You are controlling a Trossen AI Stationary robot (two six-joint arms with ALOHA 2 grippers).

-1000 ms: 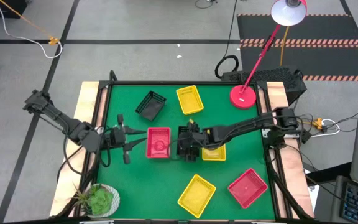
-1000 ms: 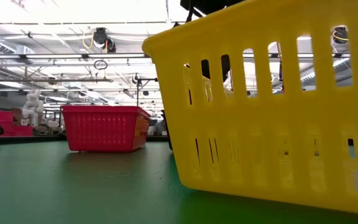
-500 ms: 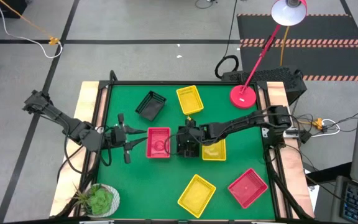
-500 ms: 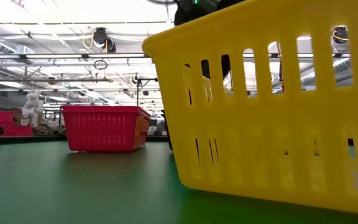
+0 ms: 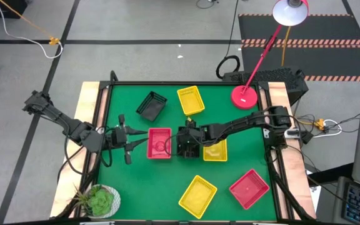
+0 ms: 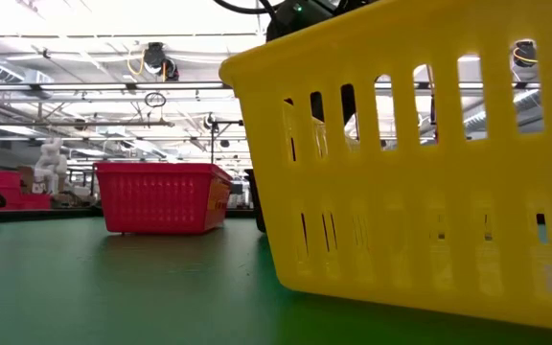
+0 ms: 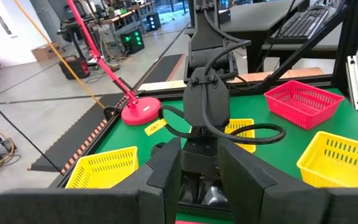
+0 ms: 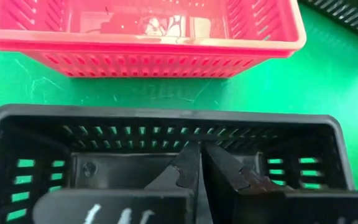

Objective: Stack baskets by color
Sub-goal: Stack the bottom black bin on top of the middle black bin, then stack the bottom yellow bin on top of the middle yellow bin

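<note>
A black basket [image 5: 183, 149] sits just right of a red basket [image 5: 159, 143] at mid-table. My right gripper [image 5: 194, 142] is over the black one, shut. In the right wrist view its fingertips [image 8: 199, 155] reach down inside the black basket [image 8: 166, 134], with the red basket [image 8: 142, 37] just beyond. My left gripper [image 5: 141, 139] stands open at the red basket's left end. A sliver of red rim [image 7: 188, 221] shows low between its fingers. My right gripper slants down from the table's right side into the black basket, its fingers together. The fingers hold nothing. The basket stays level; whether it rests on the table, I cannot tell. My left gripper does not touch the red basket.
A yellow basket [image 5: 216, 151] lies under my right arm. Another black basket [image 5: 150, 105] and a yellow one [image 5: 190, 100] stand at the far side. A yellow [image 5: 197, 195] and a red basket [image 5: 249, 187] stand near. There is a lamp base [image 5: 244, 97] far right and a plant [image 5: 99, 201] near left.
My right gripper, staying shut, has sunk a little and gone toward the red basket, with the black basket under it. My left gripper has kept still.
</note>
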